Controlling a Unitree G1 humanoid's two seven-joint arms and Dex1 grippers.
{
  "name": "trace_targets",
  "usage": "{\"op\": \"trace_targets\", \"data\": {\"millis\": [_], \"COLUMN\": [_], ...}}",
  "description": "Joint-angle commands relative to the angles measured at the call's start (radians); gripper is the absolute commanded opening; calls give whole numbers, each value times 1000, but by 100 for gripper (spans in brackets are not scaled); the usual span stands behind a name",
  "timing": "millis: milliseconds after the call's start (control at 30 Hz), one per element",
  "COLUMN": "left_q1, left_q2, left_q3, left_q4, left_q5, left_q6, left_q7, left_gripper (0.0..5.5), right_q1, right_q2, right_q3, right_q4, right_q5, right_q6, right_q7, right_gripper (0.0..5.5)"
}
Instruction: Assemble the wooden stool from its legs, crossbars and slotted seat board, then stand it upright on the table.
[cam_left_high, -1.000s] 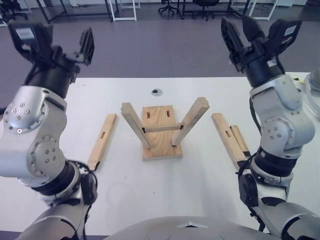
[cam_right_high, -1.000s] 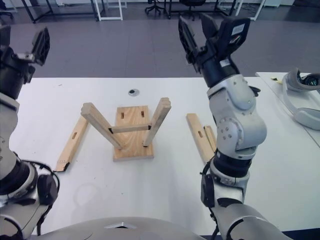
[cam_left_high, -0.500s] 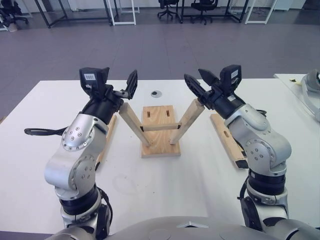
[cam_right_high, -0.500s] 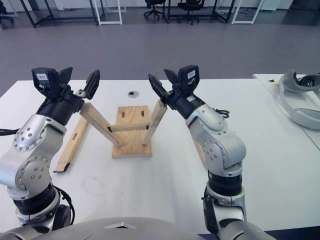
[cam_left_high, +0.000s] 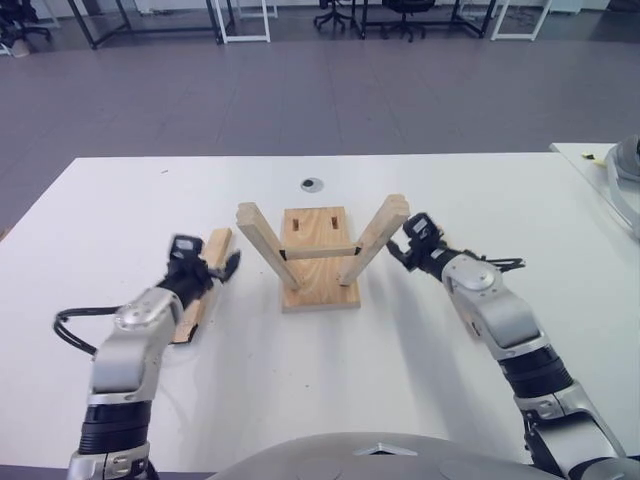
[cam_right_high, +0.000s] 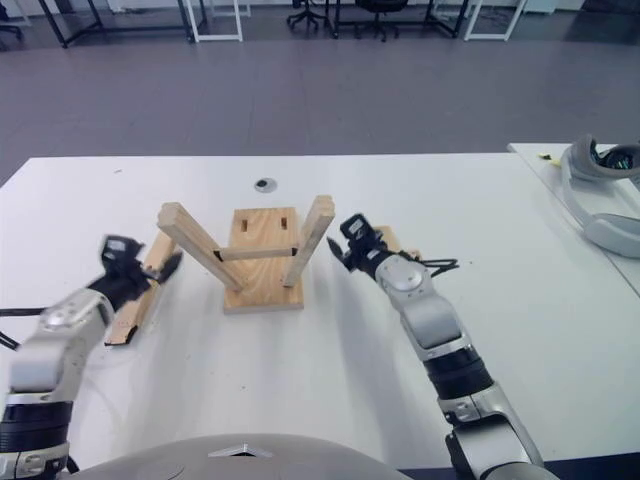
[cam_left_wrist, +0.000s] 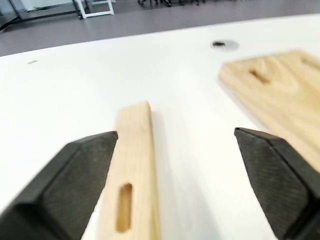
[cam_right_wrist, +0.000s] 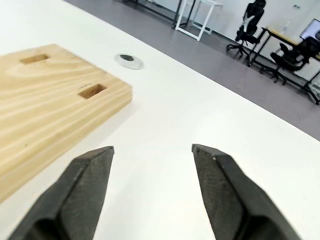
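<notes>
One grommet (cam_left_high: 313, 184) behind seat board (cam_left_high: 316, 232), headset (cam_right_high: 605, 235) far right

Open gap between loose leg (cam_left_high: 215, 248) and seat board (cam_left_high: 320, 290), splayed legs (cam_left_high: 262, 243) and crossbar (cam_left_high: 320, 252) barring the board's middle

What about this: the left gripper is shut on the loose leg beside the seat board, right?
No: the left gripper is open at the loose leg beside the seat board; the left wrist view shows its fingers wide apart.
</notes>
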Motion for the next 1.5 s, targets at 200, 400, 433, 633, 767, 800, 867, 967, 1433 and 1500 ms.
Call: {"op": "trace_targets", "data": {"millis": [200, 400, 433, 633, 767, 800, 867, 967, 1433, 1500], "left_q1": [-75, -94, -105, -194, -239, -235, -197, -67, 136, 73], "left_q2": [-22, -53, -59, -89, -44, -18, 27, 64, 199, 130], "left_q3": [-176, -219, -223, -215, -138, -105, -48, -9, -227, -251], "left_q4": [273, 318, 331, 432, 527, 528, 480, 285, -337, -267], "left_q5": [122, 133, 132, 118, 109, 104, 92, 85, 234, 228], "left_q6": [-284, -400, -414, -521, -600, -611, -604, -524, 12, -8], "left_q7": [-154, -213, -222, -259, -256, -253, -251, -235, -269, -242], "left_gripper": [431, 431, 431, 431, 431, 431, 431, 431, 431, 431], "right_q1": [15, 6, 8, 60, 70, 62, 32, -54, -417, -413], "right_q2": [-104, -117, -112, -106, -230, -276, -321, -297, -37, -53], "right_q3": [170, 181, 178, 160, 39, -3, -75, -96, 122, 119], "right_q4": [23, -121, -137, -254, -243, -217, -156, 15, 921, 929], "right_q5": [-175, -113, -96, 32, 62, 67, 84, 19, -467, -455], "right_q6": [-151, -179, -184, -157, -178, -199, -234, -350, -674, -707], "right_q7": [239, 431, 454, 590, 655, 680, 708, 657, 187, 238], "right_gripper": [292, 292, 292, 292, 292, 292, 292, 292, 292, 292]}}
